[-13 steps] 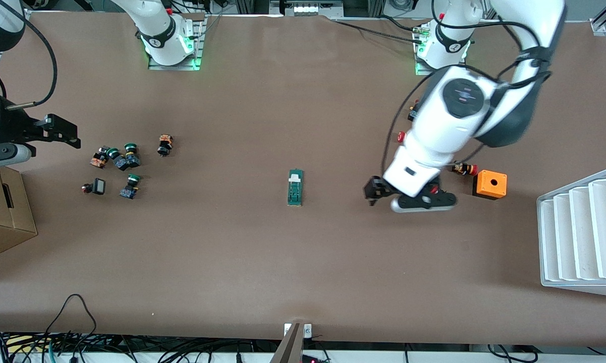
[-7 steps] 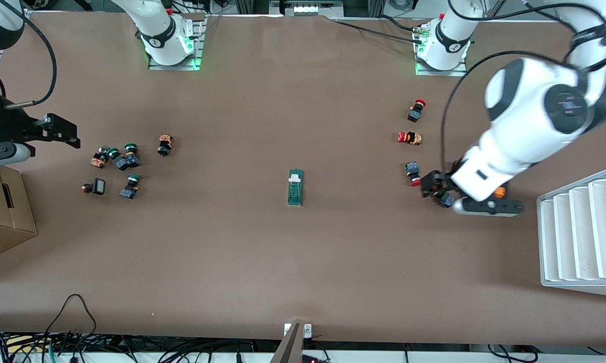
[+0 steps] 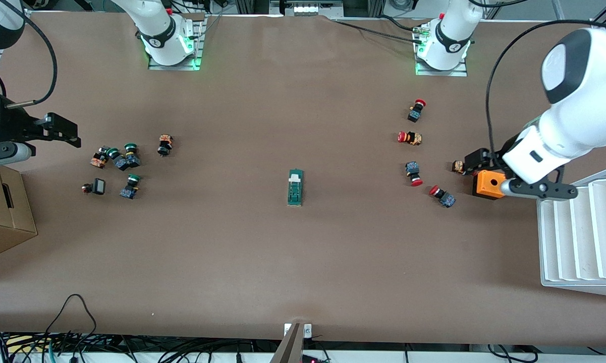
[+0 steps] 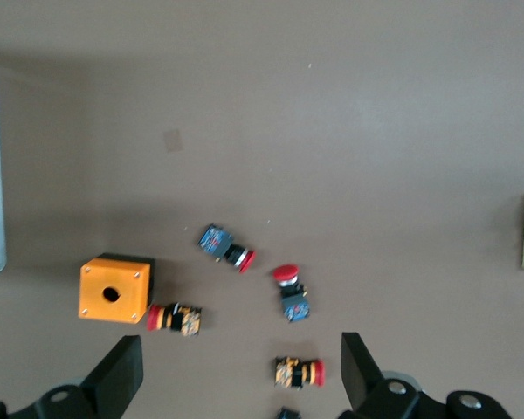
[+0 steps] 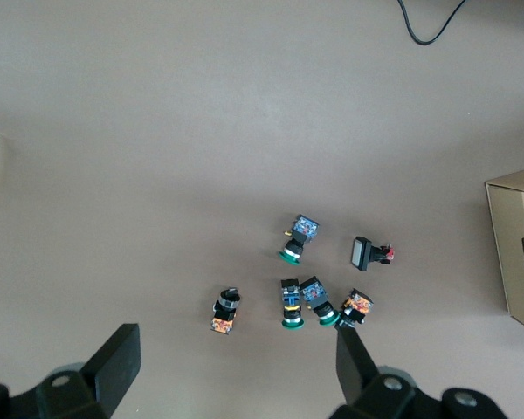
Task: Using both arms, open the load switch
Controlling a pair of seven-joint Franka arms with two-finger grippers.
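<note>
Load switch (image 3: 295, 187) is sitting mid-table looking light, rigid and likely to skid, so I'm guessing grab its long sides, while left gripper (image 4: 236, 371) over the orange box (image 3: 489, 185) and right gripper (image 5: 236, 367) over green buttons (image 5: 301, 301) are hanging wide open.

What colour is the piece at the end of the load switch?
White, on the dark-green load switch; the front view shows it best.

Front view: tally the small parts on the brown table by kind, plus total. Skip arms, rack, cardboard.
Red-capped push buttons: 5
Green- or black-headed buttons toward the right arm's end: 6
Dark-green rectangular load switch: 1
Orange box with a hole: 1
Total: 13
</note>
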